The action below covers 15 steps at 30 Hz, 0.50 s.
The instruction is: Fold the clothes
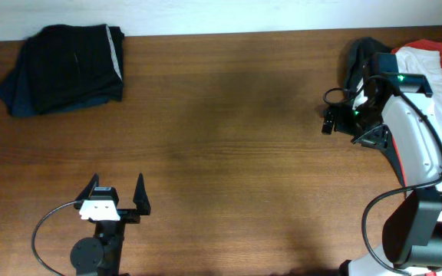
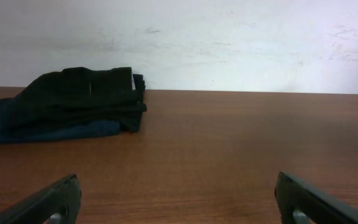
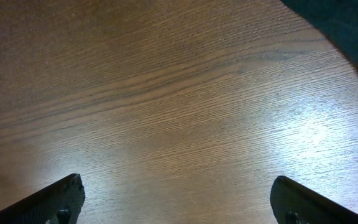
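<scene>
A folded stack of black and navy clothes (image 1: 64,67) lies at the table's far left; it also shows in the left wrist view (image 2: 73,102). A pile of unfolded clothes lies at the far right: a dark garment (image 1: 357,55) and a white and red garment (image 1: 434,65). My right gripper (image 1: 340,116) hangs open and empty over bare wood just left of that pile; the right wrist view shows its fingers (image 3: 179,202) wide apart and the dark garment's edge (image 3: 347,25) at the top right. My left gripper (image 1: 116,195) is open and empty near the front edge (image 2: 179,202).
The brown wooden table (image 1: 229,153) runs to a white wall at the back. The right arm's white body (image 1: 417,146) covers part of the pile on the right. The left arm's base (image 1: 90,249) sits at the front edge.
</scene>
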Each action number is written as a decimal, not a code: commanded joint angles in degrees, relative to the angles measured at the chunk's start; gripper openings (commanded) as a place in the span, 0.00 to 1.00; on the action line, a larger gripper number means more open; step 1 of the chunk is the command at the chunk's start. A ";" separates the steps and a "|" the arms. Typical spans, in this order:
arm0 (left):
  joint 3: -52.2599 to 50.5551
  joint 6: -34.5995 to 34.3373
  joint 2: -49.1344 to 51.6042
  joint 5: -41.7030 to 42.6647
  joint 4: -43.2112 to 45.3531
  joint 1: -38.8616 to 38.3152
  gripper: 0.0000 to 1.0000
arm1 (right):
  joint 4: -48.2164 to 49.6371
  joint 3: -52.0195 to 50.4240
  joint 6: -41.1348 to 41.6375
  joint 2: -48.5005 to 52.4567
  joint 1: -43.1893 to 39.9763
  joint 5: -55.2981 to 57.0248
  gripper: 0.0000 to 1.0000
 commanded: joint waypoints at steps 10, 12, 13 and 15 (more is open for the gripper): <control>-0.46 -0.35 -0.44 -0.61 0.00 0.09 0.99 | 1.75 -2.73 0.33 -46.23 2.95 3.48 0.99; -0.46 -0.35 -0.44 -0.61 -0.02 0.09 0.99 | 6.12 -11.08 0.50 -57.35 7.10 3.06 0.99; -0.46 -0.35 -0.44 -0.61 -0.02 0.09 0.99 | 10.32 -16.50 0.48 -62.51 9.18 3.10 0.99; -0.46 -0.37 -0.44 -0.61 0.00 0.09 0.99 | 18.12 -29.83 0.50 -73.37 10.91 2.29 0.99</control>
